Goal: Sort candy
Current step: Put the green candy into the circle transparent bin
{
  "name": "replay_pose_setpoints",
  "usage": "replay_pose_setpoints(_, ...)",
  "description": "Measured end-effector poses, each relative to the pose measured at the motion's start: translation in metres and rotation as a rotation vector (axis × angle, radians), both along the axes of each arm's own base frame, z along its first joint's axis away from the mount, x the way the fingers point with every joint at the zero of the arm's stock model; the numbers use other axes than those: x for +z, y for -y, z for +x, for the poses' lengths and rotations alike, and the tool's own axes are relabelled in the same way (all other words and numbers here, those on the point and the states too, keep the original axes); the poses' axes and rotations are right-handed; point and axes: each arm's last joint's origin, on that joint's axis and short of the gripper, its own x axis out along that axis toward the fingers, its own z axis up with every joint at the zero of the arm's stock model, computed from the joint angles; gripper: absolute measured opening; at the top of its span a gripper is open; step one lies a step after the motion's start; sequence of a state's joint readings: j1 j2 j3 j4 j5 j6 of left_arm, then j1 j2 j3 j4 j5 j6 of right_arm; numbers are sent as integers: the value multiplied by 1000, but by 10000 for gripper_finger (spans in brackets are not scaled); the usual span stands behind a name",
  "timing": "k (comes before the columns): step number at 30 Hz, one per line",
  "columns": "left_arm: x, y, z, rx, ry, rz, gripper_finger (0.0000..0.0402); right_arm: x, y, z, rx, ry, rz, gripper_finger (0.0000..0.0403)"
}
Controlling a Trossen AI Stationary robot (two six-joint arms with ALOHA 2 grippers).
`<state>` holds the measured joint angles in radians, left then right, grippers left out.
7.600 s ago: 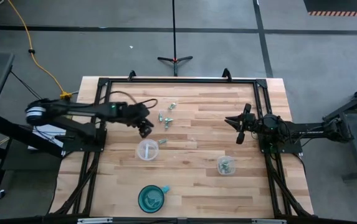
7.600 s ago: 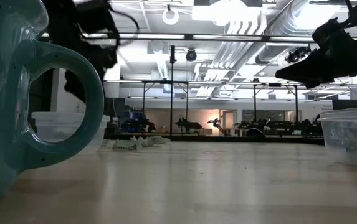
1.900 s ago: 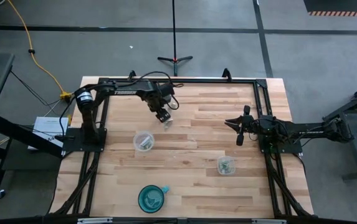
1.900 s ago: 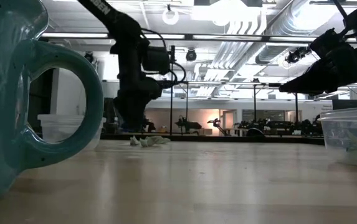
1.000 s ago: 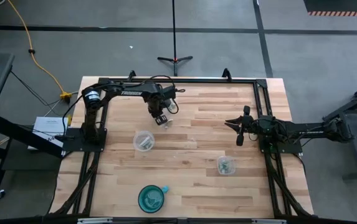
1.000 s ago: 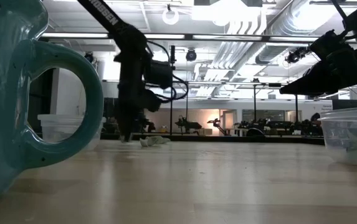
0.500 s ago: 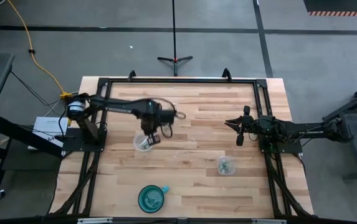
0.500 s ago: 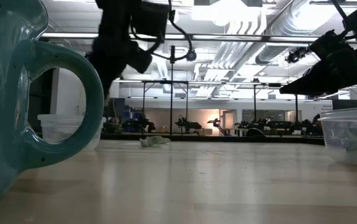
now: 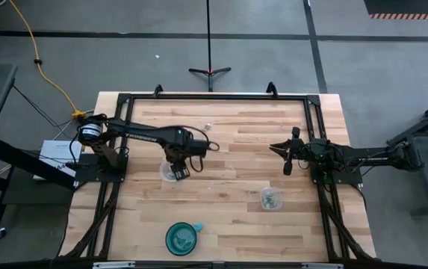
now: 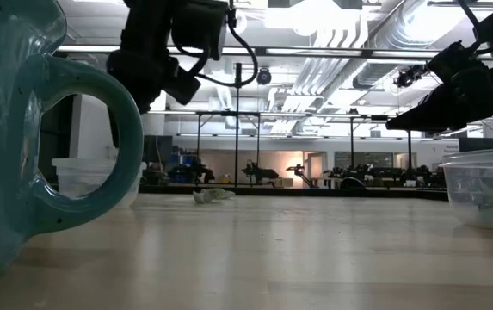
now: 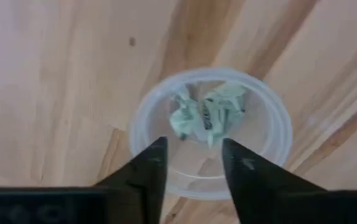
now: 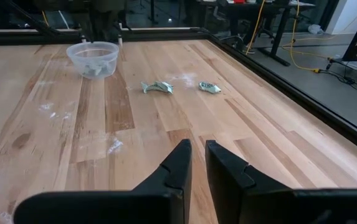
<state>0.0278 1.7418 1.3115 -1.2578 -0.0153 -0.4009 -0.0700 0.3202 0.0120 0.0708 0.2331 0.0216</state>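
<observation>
- The wooden table [image 9: 228, 217] has a black frame along its sides; wide bare wood lies open in the middle between the two arms and toward the near edge around the teal mug [image 9: 181, 238]
- The left gripper [image 11: 192, 163] hangs directly over the left clear cup [image 11: 271, 124], arm stretched out from the left side with the wrist pointing down; its fingers are spread apart with nothing between them, tips just above the cup's rim
- Candy [image 11: 206, 114] lies in that cup, several pale green and silvery pieces in a small heap at its bottom
- Two loose sweets [image 12: 157, 87] rest on the bare wood, near each other and well apart from the cup, toward the far side of the table; only these lie in the open
- The right gripper [image 9: 287, 156] waits at the right side, held above the table and pointing toward the centre; its fingers are close together, a narrow gap between them, empty
- A second clear cup [image 9: 271, 199] with candy inside stands near the right arm's base, well apart from the left cup
</observation>
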Motion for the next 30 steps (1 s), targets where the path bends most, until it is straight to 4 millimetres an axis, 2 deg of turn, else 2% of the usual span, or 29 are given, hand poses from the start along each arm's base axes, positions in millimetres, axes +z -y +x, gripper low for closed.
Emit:
replay_pose_setpoints(2,2,-10,4,28,48,22,212,0,0,0,0,0,0,36)
replay_pose_setpoints(5,4,-28,20,80,233,61,242,0,0,0,0,0,-1,35)
replay_pose_setpoints(9,3,-50,41,191,456,21,262,0,0,0,0,0,0,37)
replay_pose_setpoints(18,-31,-64,49,349,369,31,251,-1,0,0,1,-6,-1,40)
replay_pose_setpoints(30,-66,-66,59,386,295,50,222,-1,0,0,1,-8,-2,38)
